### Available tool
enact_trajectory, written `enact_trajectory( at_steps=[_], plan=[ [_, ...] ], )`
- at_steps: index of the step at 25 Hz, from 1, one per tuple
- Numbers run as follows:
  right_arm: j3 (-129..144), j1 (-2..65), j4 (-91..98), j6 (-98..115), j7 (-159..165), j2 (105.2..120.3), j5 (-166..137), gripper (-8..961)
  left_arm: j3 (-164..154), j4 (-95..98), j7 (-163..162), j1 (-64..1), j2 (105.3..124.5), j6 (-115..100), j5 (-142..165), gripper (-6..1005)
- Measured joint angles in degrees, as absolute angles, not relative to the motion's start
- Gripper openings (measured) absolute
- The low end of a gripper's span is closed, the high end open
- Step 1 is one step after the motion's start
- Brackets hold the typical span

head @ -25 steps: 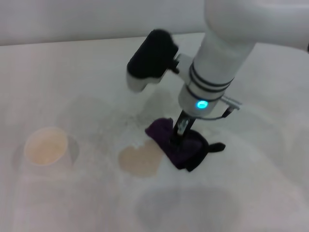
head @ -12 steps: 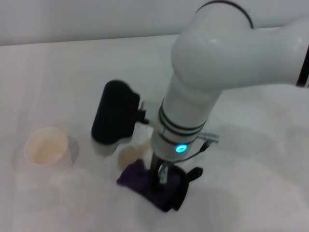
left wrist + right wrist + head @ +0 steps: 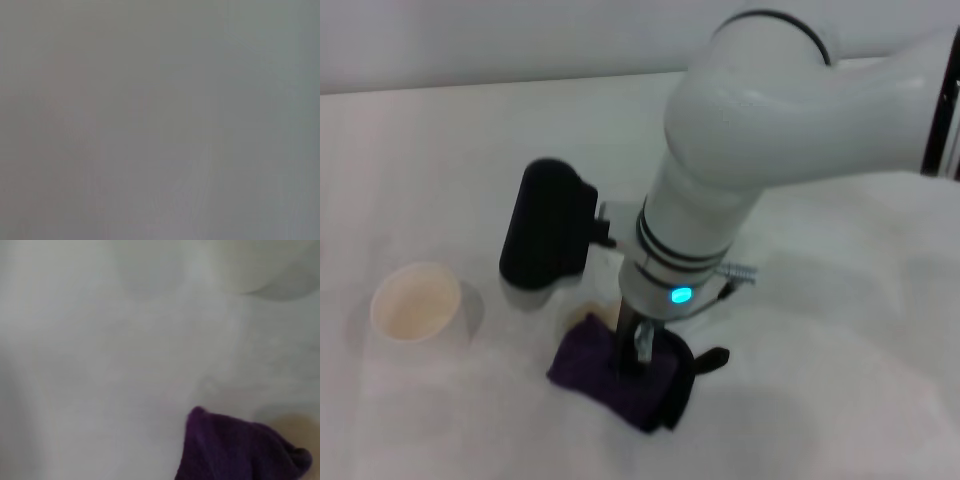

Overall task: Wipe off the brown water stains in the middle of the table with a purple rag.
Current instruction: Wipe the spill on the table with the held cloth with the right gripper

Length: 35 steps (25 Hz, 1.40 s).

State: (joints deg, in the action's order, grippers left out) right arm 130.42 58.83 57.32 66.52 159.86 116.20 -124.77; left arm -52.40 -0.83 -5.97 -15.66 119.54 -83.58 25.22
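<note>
The right tool (image 3: 632,350) presses straight down into the purple rag (image 3: 615,378), its fingers clamped on the cloth. The rag lies bunched on the white desk (image 3: 840,350), well to the right of the paper cup (image 3: 416,301), and covers nearly all of the brown stain (image 3: 590,316); only a tan sliver shows at the rag's far edge. In the right wrist view the rag (image 3: 240,450) fills one corner with a tan patch (image 3: 292,426) just beside it. The left tool is out of sight.
</note>
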Motion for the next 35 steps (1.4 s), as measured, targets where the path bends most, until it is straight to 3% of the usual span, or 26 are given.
enact_trajectory(
  at_steps=[15, 35],
  plan=[
    [126.8, 64.3, 43.5, 60.5, 162.3, 116.19, -129.2, 100, -53.3, -1.1, -6.0, -15.9, 119.53, -84.1, 26.8, 892],
    [137.3, 64.1, 55.5, 60.9, 160.6, 116.19, -116.4, 100, -53.3, -1.1, -6.0, -16.0, 119.44, -84.1, 27.2, 893]
  ],
)
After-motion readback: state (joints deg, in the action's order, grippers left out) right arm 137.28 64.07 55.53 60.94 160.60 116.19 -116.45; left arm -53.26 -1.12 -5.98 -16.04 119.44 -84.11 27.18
